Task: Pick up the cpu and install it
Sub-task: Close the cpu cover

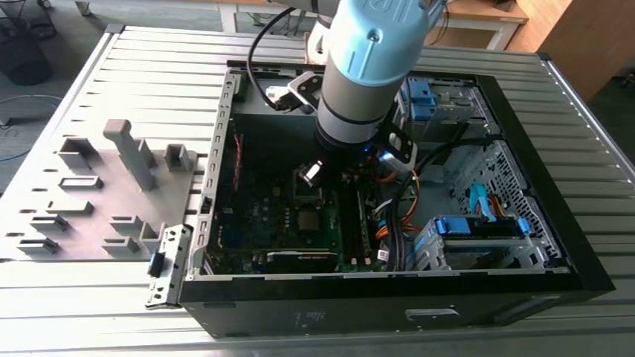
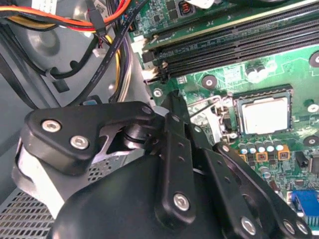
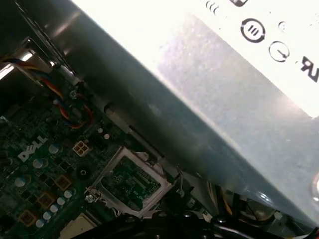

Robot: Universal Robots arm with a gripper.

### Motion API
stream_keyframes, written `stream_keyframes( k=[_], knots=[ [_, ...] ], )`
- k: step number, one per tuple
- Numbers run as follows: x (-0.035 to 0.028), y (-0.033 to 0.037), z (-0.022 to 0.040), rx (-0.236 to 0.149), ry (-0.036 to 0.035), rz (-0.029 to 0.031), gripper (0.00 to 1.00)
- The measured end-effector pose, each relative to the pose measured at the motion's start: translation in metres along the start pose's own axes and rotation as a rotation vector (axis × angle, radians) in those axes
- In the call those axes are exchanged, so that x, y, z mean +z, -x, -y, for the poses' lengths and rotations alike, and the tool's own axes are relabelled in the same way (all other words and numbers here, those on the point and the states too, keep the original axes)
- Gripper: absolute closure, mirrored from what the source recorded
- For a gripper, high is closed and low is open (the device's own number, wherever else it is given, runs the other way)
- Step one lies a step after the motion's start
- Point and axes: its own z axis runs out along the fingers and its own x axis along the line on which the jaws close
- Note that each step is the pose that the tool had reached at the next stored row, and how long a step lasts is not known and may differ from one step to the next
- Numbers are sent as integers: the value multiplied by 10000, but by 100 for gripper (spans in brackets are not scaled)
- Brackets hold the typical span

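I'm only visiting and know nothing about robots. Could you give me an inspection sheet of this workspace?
Surface: a slatted metal table carries an open computer case.
Job's things: the cpu lies flat in the socket on the motherboard. The socket's metal frame is swung open.
Clutter: a grey tray with raised blocks sits at the exterior view's left of the case.
Grippers: the gripper hangs inside the case above the motherboard, beside the socket and apart from the cpu.
Cables: a bundle of orange, red, yellow and black wires runs inside the case. A black cable runs along the arm.
Surroundings: a wooden desk and a dark wire basket on the floor.
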Motion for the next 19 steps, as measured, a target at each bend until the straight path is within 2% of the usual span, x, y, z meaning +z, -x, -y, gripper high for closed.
stream_keyframes(
  k=[6, 19],
  knots=[
    [-49, -6, 6, -3, 0, -1, 89],
    [-154, -61, 63, -20, 1, -3, 89]
  ],
)
